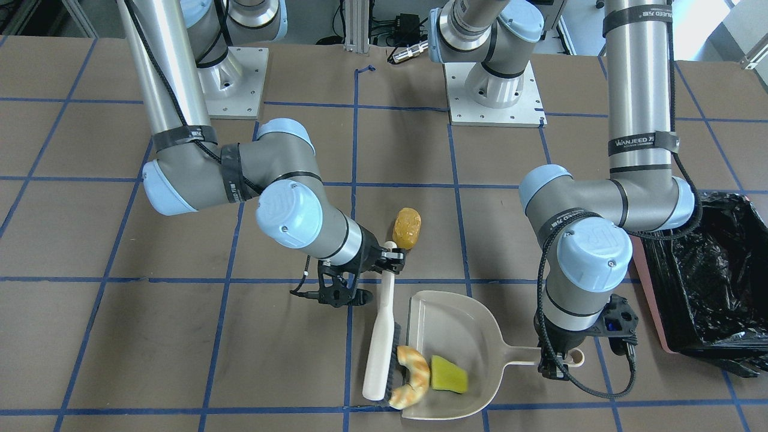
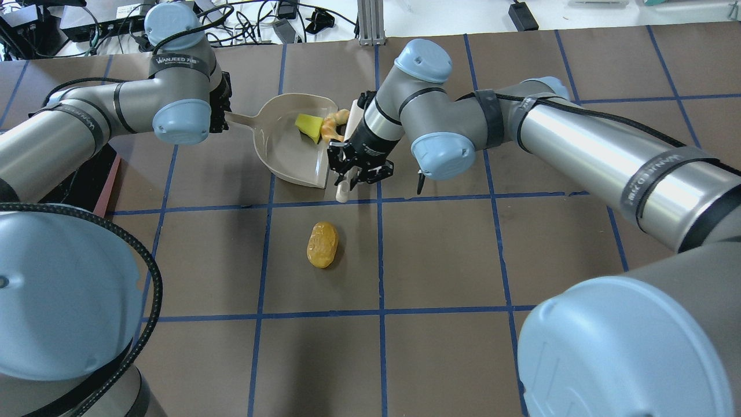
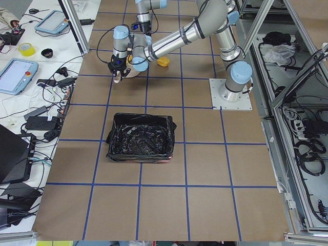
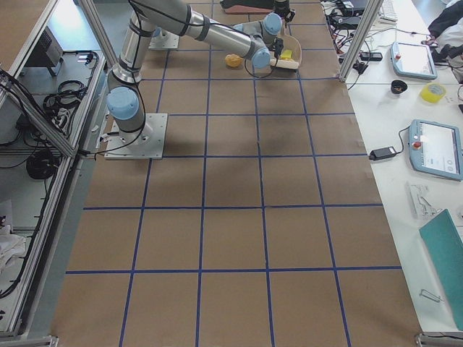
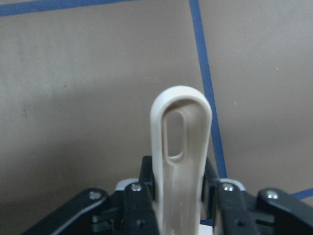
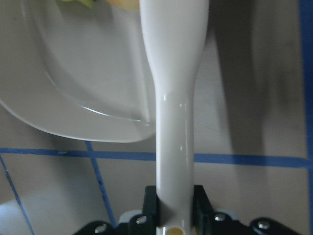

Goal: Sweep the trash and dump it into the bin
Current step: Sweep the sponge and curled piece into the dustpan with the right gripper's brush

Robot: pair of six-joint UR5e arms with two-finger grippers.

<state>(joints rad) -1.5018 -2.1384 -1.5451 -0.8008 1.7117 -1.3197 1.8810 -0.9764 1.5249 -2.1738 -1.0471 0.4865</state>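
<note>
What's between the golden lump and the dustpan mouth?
Between the golden lump and the dustpan: only bare table and one blue tape line, in the overhead view. The brush handle ends just beside it.

A brown table carries a grid of blue tape lines. Beside it, a white bench holds two teal-cased tablets (screens facing up), a yellow tape roll and loose cables.

Robot lab: taped-grid table, teach pendant

Golden lump on table; croissant, wedge in dustpan; bin black-lined.
</note>
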